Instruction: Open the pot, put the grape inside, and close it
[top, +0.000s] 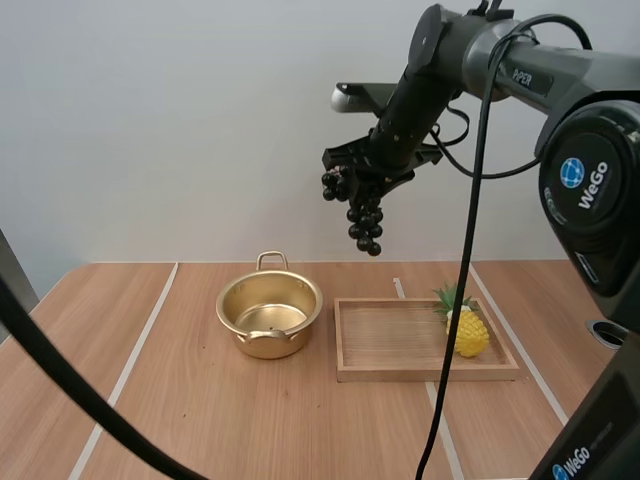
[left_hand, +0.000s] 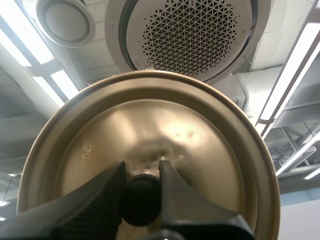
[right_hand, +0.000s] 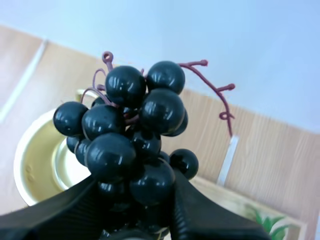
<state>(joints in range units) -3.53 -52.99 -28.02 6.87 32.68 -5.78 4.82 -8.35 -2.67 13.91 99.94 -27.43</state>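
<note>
High view looks down on the table (top: 150, 400), sharing the pot (top: 300, 332) with right wrist view.

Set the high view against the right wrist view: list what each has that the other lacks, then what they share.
The high view adds the pineapple's yellow body on the wooden tray and the tray's whole outline. The right wrist view adds the reddish stem curling off the grapes and the fingers pinching the bunch low down. Both show the right gripper shut on the grapes, held high off the table, with the lidless pot beside the tray below.
</note>
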